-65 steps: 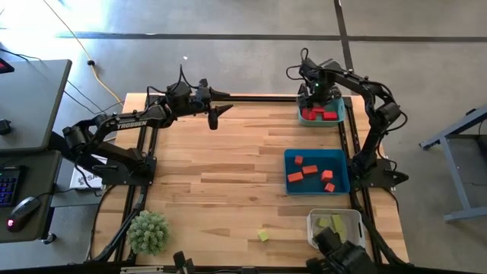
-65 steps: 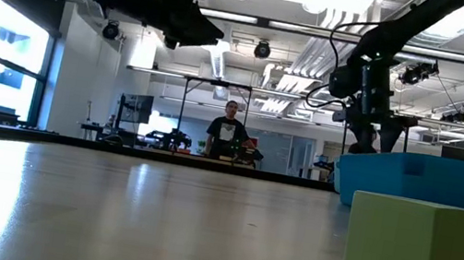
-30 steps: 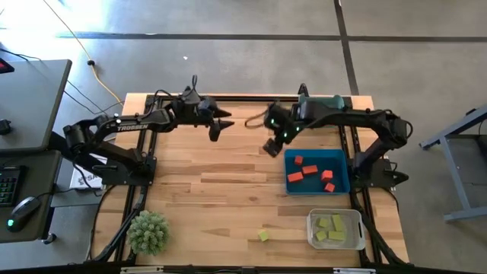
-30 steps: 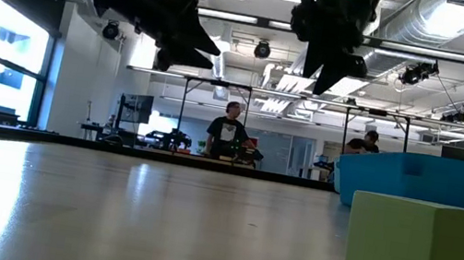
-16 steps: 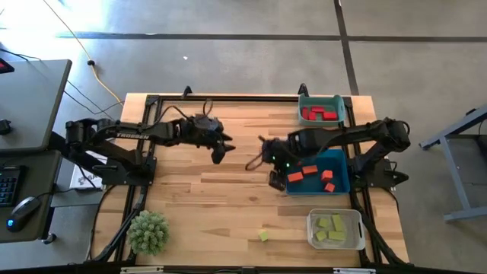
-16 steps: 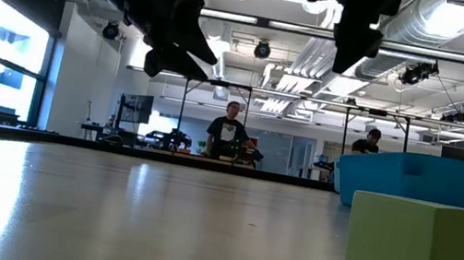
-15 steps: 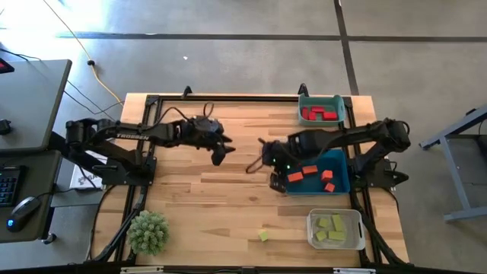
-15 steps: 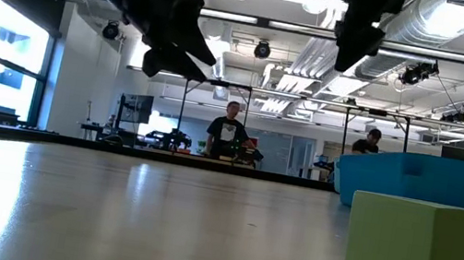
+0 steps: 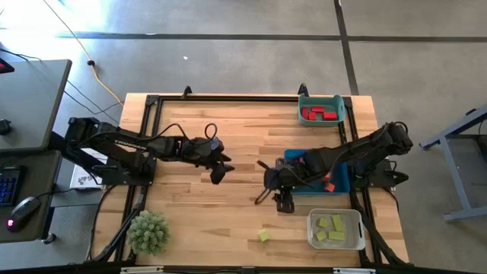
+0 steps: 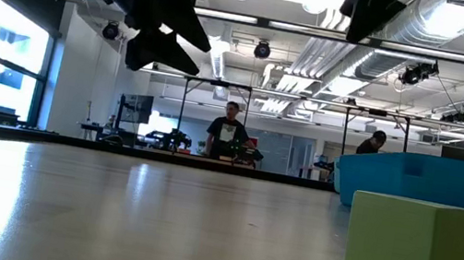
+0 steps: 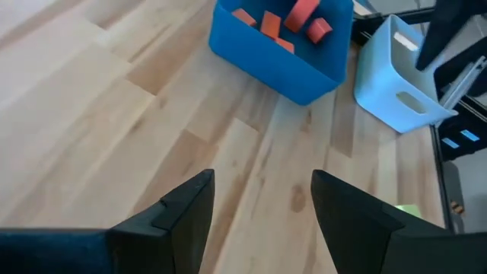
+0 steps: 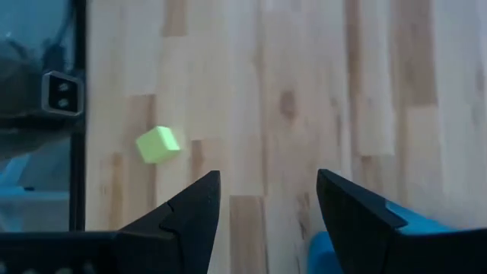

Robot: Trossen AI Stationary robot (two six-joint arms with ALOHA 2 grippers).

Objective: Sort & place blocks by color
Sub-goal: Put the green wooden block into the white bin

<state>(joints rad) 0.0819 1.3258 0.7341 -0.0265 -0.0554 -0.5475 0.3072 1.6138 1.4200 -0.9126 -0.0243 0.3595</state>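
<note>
— Blocks first, though the biggest thing was what they sat on?

— Yes. The wooden table [image 9: 228,190] of pale planks filled the high view, framed by a black rail, with grey floor all around and a desk [image 9: 27,114] at the far left. At table height the room beyond was a wide hall with ceiling pipes, bright windows on the left and a person [image 10: 229,131] standing far behind.

— And the arms?

— The left gripper [image 9: 216,173] hung over the middle of the table, fingers spread and holding nothing. The right gripper [image 9: 284,204] hung just left of the blue bin [image 9: 340,187], fingers also parted and bare.

— Bins?

— The blue bin on the right held orange blocks [image 11: 275,21]. Behind it, at the far right corner, a teal bin [image 9: 319,100] held red blocks [image 9: 318,115]. At the near right, a white bin [image 9: 335,242] held yellow-green blocks [image 9: 333,224].

— Anything smaller?

— A spiky green plant ball [image 9: 147,232] at the near left corner, and one loose yellow-green block [image 9: 263,236] on the bare wood near the front edge, left of the white bin, well apart from both grippers.
</note>
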